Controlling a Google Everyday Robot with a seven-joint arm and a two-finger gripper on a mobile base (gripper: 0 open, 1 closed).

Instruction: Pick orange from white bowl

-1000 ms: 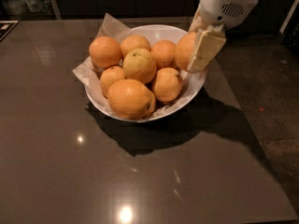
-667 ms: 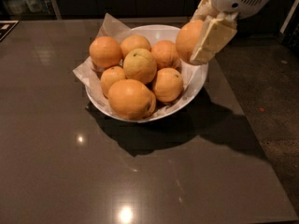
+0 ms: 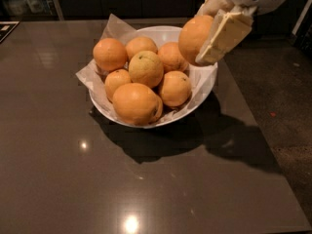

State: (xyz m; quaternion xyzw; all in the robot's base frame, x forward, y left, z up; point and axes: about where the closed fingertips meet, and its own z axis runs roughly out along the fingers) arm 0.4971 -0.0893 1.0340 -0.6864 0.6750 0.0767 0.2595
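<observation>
The gripper hangs over the right rim of the white bowl. Its jaws pinch the orange, one on each side, so the fruit sits directly between them and appears raised off the other oranges. The orange is large, round, smooth and evenly deep-coloured, with no clear long axis.

The white end effector, gripping the round deep-orange fruit, hangs above the right rim of the glossy white bowl. Piled oranges crowd its lower left, and the dark bench lies open in front.
</observation>
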